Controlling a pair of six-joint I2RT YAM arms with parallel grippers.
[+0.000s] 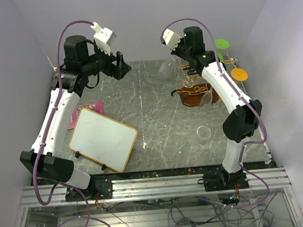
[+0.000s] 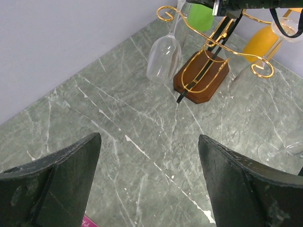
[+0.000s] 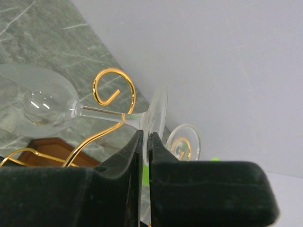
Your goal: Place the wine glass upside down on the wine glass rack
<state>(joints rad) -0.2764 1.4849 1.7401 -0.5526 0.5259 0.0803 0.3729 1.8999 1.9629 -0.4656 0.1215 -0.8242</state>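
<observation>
The clear wine glass point(image 3: 42, 101) is held bowl-down and tilted beside the wine glass rack point(image 1: 197, 92). My right gripper point(image 3: 146, 135) is shut on its round foot point(image 3: 157, 113). Its stem lies against a gold curled hook point(image 3: 111, 90) at the rack's left end. The left wrist view shows the glass point(image 2: 164, 56) hanging by that hook point(image 2: 165, 14), next to the wooden base point(image 2: 201, 78). In the top view the glass point(image 1: 165, 68) is just left of my right gripper point(image 1: 180, 62). My left gripper point(image 2: 149, 137) is open and empty, raised over bare table at the back left point(image 1: 121, 63).
A green glass point(image 2: 201, 16) and an orange glass point(image 2: 260, 42) hang on the rack. Another clear glass foot point(image 3: 183, 142) shows behind my right fingers. A clear glass point(image 1: 204, 133) stands on the table front right. A whiteboard point(image 1: 104, 139) and a pink card point(image 1: 86, 108) lie left.
</observation>
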